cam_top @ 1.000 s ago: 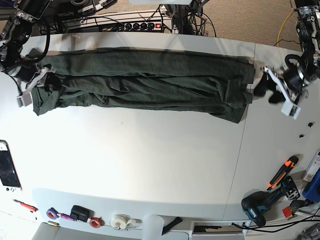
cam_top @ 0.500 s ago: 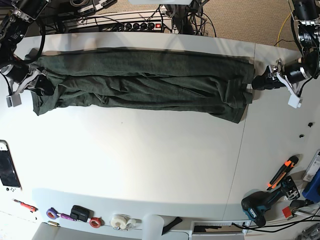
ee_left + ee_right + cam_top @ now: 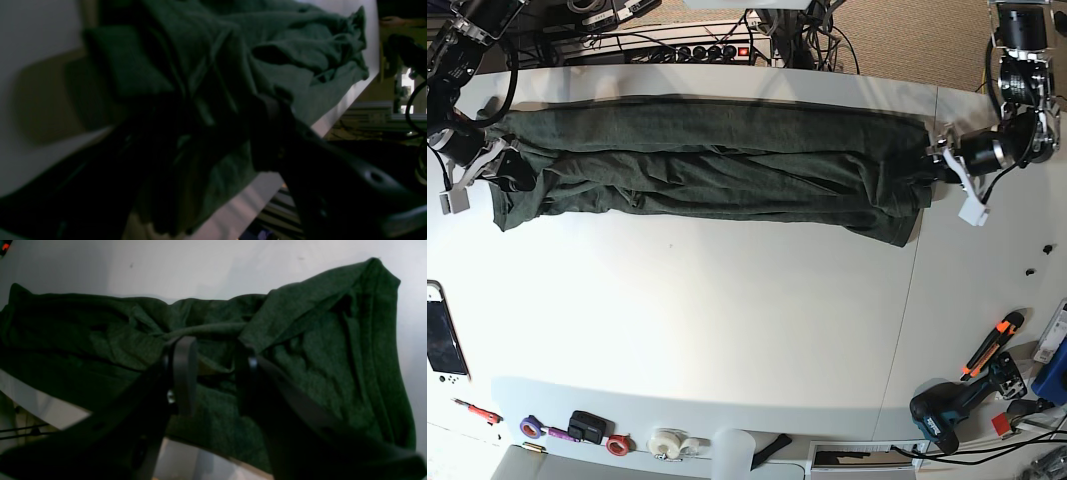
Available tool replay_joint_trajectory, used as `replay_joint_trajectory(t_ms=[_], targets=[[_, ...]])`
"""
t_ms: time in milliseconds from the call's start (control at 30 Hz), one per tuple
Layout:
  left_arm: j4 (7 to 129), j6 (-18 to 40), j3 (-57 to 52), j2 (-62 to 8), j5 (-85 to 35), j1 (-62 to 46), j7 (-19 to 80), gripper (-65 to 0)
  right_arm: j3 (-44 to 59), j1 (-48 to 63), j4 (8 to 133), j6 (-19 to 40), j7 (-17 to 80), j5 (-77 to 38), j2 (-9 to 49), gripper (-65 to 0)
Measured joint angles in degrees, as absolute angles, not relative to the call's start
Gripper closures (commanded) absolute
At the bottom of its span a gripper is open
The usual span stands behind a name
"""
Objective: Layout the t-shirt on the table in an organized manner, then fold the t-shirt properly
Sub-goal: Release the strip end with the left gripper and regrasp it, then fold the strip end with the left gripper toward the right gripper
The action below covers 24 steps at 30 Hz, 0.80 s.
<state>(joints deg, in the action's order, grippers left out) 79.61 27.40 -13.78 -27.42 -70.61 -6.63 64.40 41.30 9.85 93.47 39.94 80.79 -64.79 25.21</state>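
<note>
While the white table (image 3: 727, 320) fills nearly the whole base view, with a thin seam running down its right part, the t-shirt (image 3: 717, 165) lies along its far edge as a long, dark green band, folded over on itself lengthwise and creased, reaching from one arm to the other. Its front right corner hangs a little lower than the rest, toward the seam.

At the band's end on the right of the base view, the left gripper (image 3: 930, 166) sits at the cloth's edge. Its wrist view is dark and blurred, but green fabric (image 3: 267, 50) is bunched between the black fingers (image 3: 267, 133), so the jaws stand apart with cloth in the gap; whether they actually pinch it I cannot tell.

At the opposite end, the right gripper (image 3: 505, 172) is held above the shirt's end. In its wrist view the two black fingers (image 3: 183, 373) stand apart over the shirt (image 3: 317, 340), with a fold of fabric lying between them; a firm grip cannot be confirmed.

Along the near edge of the table lie small things: a cordless drill (image 3: 952, 410), an orange-handled cutter (image 3: 992, 343), rolls of tape (image 3: 667, 443), and a black smartphone at the left edge.
</note>
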Motion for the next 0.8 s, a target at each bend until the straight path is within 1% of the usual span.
replay_joint_trajectory(t_ms=[133,333,533,600,767,800], targets=[[79.7,27.0,-12.4,-26.7,-69.9,-6.0,63.8,-35.7,41.3,9.8,93.5,39.9,80.8,-64.8,25.2,-19.3],[79.9,26.7,-11.8,-23.6,-68.7,-5.8,62.4,-35.7,41.3,9.8,93.5,39.9,80.8,-64.8,25.2,-19.3],[80.0,25.9,-11.8,-23.2,-68.2,-5.8,61.8,-35.5,41.3,9.8,93.5,39.9,80.8,-64.8,25.2,-19.3],[80.1,25.5,-11.8,-23.2,-67.6,-5.8,61.6,-33.4,41.3,9.8,93.5,39.9,80.8,-64.8,25.2,-19.3],[80.2,23.3,-11.7,-22.9,-65.6,-5.8,60.1,-23.4,41.3,9.8,93.5,39.9,80.8,-64.8,25.2,-19.3],[80.2,22.8,-11.7,-22.9,-65.3,-5.8,59.9,-20.3,41.3,9.8,93.5,39.9,80.8,-64.8,25.2,-19.3]])
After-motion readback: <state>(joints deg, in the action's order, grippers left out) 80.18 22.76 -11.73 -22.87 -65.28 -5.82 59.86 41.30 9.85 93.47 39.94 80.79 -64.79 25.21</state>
